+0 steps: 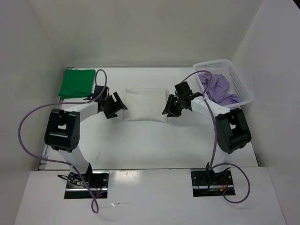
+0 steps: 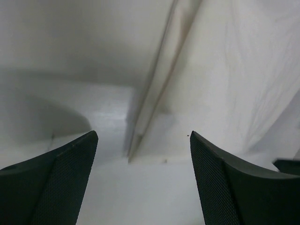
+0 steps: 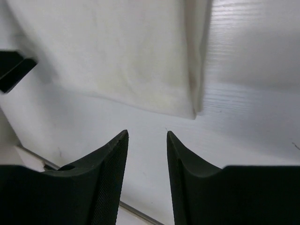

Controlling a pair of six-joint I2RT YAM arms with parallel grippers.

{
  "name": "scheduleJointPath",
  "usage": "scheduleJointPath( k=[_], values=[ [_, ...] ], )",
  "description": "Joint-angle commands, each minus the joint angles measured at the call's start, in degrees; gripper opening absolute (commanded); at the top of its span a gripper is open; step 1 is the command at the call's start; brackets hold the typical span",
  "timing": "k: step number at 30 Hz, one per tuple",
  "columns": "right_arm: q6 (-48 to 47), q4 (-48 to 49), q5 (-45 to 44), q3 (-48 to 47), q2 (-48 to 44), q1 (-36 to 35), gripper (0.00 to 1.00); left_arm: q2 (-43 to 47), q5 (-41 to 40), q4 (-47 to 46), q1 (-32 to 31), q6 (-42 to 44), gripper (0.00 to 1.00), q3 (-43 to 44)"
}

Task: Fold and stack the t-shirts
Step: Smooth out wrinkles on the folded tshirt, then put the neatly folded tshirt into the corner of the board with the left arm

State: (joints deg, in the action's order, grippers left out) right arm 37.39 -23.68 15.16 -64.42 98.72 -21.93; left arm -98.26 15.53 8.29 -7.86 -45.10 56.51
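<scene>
While the white shirt [image 1: 146, 104] lies folded into a neat rectangle at the middle of the table [image 1: 140, 145], the two arms reach in toward it from either side. The left gripper [image 1: 115, 105] sits just beside the shirt's left edge, and the right gripper [image 1: 169, 107] sits just beside its right edge.

From the left wrist, the left gripper [image 2: 143, 136] has its jaws spread wide, with only bare table between the dark fingers [image 2: 65, 178]. The white shirt [image 2: 234, 70] lies ahead and to the right of them, its folded edge running away up the picture.

From the right wrist, the right gripper [image 3: 147, 133] shows only a narrow gap between its fingers [image 3: 108, 173], and nothing is pinched in it. The white shirt [image 3: 117, 47] fills the upper part of that view, with one corner lying just ahead of the fingertips.

The green shirt [image 1: 77, 83] lies folded flat at the far left corner of the table, well apart from the white one. The purple shirt [image 1: 219, 88] sits crumpled in the white mesh basket [image 1: 241, 82] at the far right corner.
</scene>
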Motion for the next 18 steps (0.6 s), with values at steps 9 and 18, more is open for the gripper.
scheduleJointPath(
  k=[9, 18],
  values=[
    [-0.7, -0.5, 0.9, 1.5, -13.0, 0.7, 0.47, -26.0, 10.9, -4.2, -1.7, 10.6, 0.69, 20.7],
    [-0.7, -1.0, 0.9, 2.5, -14.6, 2.2, 0.47, -31.3, 17.2, -8.4, -6.4, 3.4, 0.08, 33.9]
  ],
)
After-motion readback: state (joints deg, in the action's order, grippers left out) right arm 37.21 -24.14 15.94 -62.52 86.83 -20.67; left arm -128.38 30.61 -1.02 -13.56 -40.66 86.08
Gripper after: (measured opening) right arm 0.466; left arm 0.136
